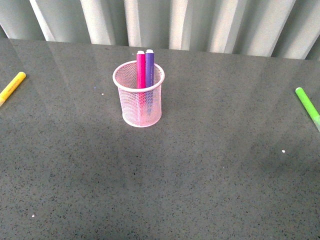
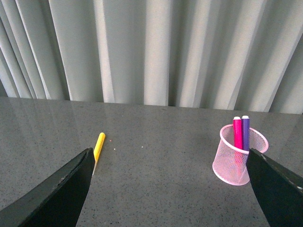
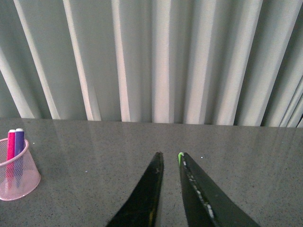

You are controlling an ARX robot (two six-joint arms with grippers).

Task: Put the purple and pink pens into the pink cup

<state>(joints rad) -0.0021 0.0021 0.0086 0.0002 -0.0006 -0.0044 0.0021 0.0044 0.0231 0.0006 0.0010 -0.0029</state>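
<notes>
front view: pink pen (image 1: 141, 70) and purple pen (image 1: 149, 69) stand upright in pink cup (image 1: 139, 102), mid desk (image 1: 200, 175). looks done. left pincer (image 2: 168, 189) wide, right pincer (image 3: 169, 189) narrow, both empty; just stay clear.

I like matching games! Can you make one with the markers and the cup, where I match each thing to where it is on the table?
Things:
1. yellow marker
2. lime green marker
3. pink marker
4. pink mesh cup

Places, as the front view shows them:
A. standing inside the cup, next to the purple marker
B. lying at the far right edge of the table
C. standing upright near the middle of the table
D. lying at the far left edge of the table

Pairs: 1-D, 2-B, 3-A, 4-C
</notes>
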